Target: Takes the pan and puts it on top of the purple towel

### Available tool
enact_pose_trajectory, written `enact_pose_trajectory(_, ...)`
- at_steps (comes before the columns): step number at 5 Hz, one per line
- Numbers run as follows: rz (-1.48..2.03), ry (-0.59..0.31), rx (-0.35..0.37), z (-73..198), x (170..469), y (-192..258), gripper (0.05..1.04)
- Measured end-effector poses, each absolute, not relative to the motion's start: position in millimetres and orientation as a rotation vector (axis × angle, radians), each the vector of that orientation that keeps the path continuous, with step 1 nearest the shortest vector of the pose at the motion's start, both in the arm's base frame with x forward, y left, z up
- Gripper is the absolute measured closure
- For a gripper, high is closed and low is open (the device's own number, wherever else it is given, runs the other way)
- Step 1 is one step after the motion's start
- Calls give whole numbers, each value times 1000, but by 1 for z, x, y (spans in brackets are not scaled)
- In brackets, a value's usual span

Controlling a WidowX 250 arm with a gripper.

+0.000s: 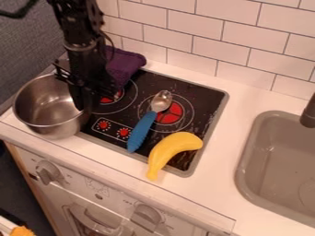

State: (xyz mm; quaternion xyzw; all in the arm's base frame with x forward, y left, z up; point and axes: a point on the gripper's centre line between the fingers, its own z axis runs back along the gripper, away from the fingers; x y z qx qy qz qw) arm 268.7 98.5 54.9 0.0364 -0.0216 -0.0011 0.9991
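The black gripper (83,96) hangs at the right rim of the steel pan, its lower end overlapping the rim; whether it touches the metal I cannot tell. That pan (46,106) stands upright at the counter's left front, beside the stove's left edge, and looks empty inside. Behind the arm, the purple towel (125,64) lies bunched at the stove's back left corner, near the tiled wall, partly hidden by the arm.
A spoon with a blue handle (142,131) lies across the black stove top (200,96). The yellow banana (172,148) rests over the stove's front right edge. At the right is a grey sink (280,156) with a dark faucet (309,115).
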Motion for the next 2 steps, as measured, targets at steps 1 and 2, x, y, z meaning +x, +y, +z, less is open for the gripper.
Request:
enact_pose_trajectory(1, -6, -56, 73, 74, 277, 99, 1027)
enact_pose_trajectory(2, -13, -83, 97, 92, 305, 98, 1034)
